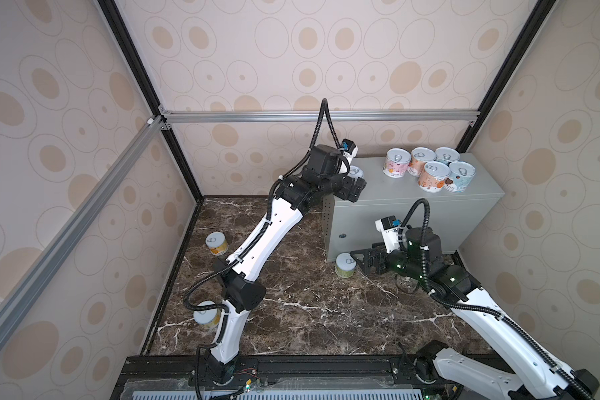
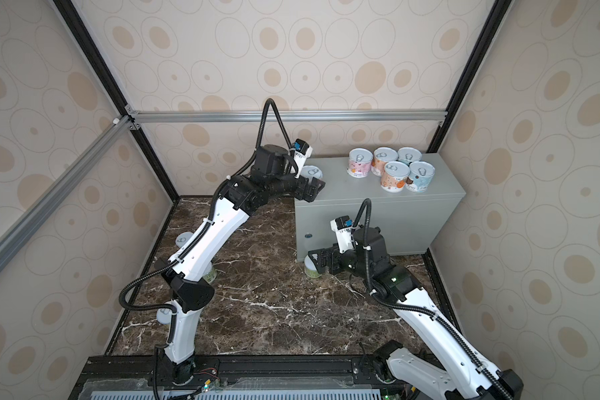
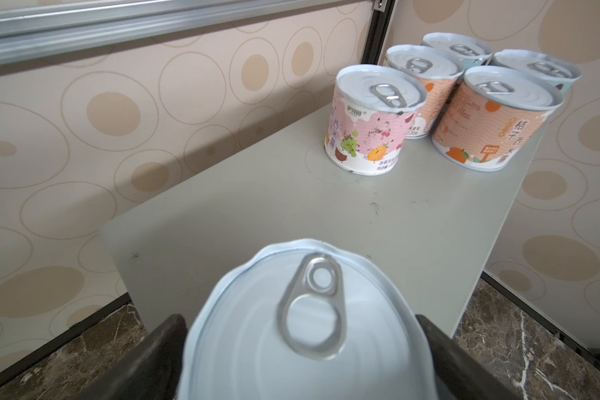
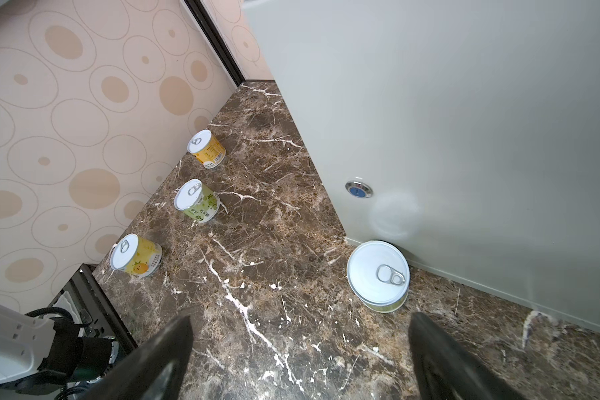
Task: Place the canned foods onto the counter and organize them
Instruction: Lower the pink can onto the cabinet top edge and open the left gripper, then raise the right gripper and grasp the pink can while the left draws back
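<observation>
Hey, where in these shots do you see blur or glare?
Left wrist view: the closest can is out of focus, its rim wavy, while the pink can is sharp. Right wrist view: the lid of the green can throws a hazy pale reflection on the counter front.

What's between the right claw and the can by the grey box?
Only bare brown marble between the right claw and can; the right wrist view shows it.

Tin lids: I see white-coated metal, smooth, softly shiny.
Tin labels: printed paper, matt.
Cabinet: grey painted metal, smooth, lightly scuffed from what I can make out.
Tabletop: dark marble pattern, smooth, slight sheen.
Fingers: black plastic, dull on my feed.
</observation>
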Robot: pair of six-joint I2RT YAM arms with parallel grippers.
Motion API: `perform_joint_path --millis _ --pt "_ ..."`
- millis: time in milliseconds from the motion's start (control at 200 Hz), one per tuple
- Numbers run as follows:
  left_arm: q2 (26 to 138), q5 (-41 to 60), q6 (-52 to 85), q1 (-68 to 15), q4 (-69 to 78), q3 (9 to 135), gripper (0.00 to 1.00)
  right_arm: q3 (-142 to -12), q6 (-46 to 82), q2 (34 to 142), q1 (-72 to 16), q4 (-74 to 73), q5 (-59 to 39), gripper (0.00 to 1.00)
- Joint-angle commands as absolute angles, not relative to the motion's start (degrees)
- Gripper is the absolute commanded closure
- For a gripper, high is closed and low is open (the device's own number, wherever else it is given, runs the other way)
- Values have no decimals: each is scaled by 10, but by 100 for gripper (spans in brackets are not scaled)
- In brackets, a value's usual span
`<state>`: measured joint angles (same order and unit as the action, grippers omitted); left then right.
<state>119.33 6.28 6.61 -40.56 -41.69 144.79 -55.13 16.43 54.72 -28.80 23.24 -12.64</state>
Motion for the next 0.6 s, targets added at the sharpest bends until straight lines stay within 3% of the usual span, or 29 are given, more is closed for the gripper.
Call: perform_joint_path --millis 0,155,595 --pt "1138 58 57 -407 -411 1454 1 -577 156 531 -294 252 -105 1" --pt "1073 52 60 -407 -388 1384 1 -600 153 523 -294 274 -85 1" --pt "805 -29 75 -398 -219 962 1 -712 129 562 -294 336 -37 1"
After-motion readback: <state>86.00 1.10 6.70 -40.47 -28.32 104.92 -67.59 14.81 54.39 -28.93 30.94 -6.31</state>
